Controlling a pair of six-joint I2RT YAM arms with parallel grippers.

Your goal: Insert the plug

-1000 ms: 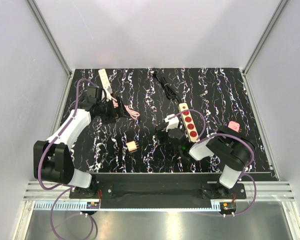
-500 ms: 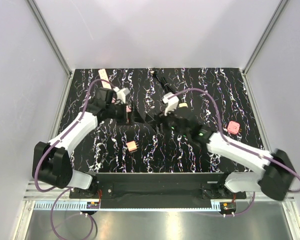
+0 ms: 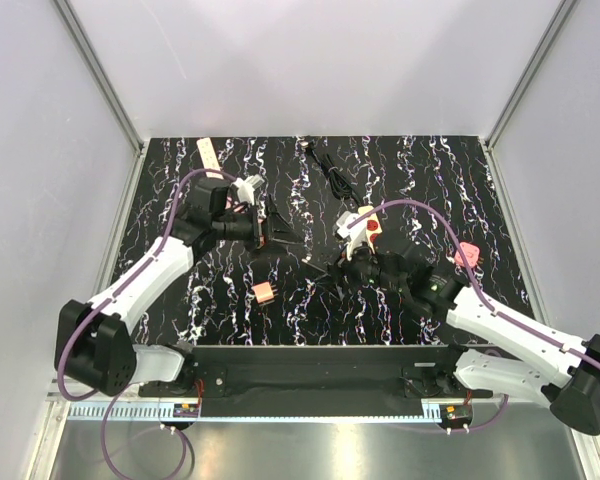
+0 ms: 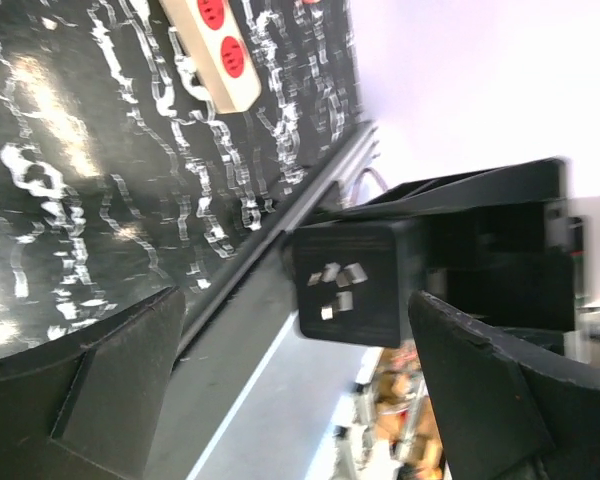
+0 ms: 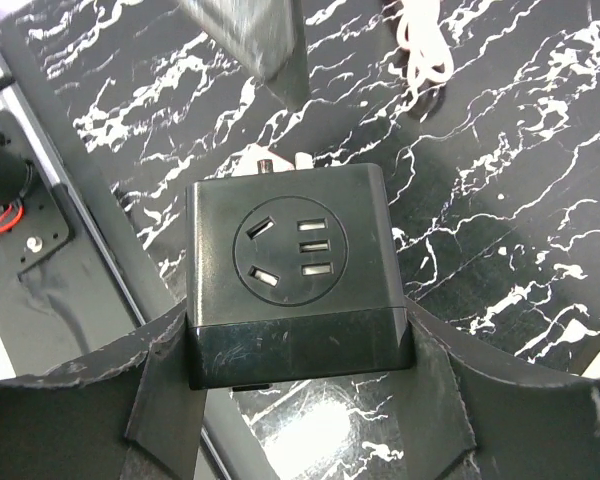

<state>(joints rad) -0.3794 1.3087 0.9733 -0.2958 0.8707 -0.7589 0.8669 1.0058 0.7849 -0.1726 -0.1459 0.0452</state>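
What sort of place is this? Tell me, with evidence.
Probably a robot test cell: white walls on aluminium posts box in a marbled black table; the left arm holds nothing, the right arm a socket cube.

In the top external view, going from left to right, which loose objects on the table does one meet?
Cream power strip → tan cube → black cable → pink block.

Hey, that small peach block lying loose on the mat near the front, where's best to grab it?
Come straight down from above and pinch two opposite flat sides of the small block. It is boxy and sits flat on the mat, with nothing touching it.
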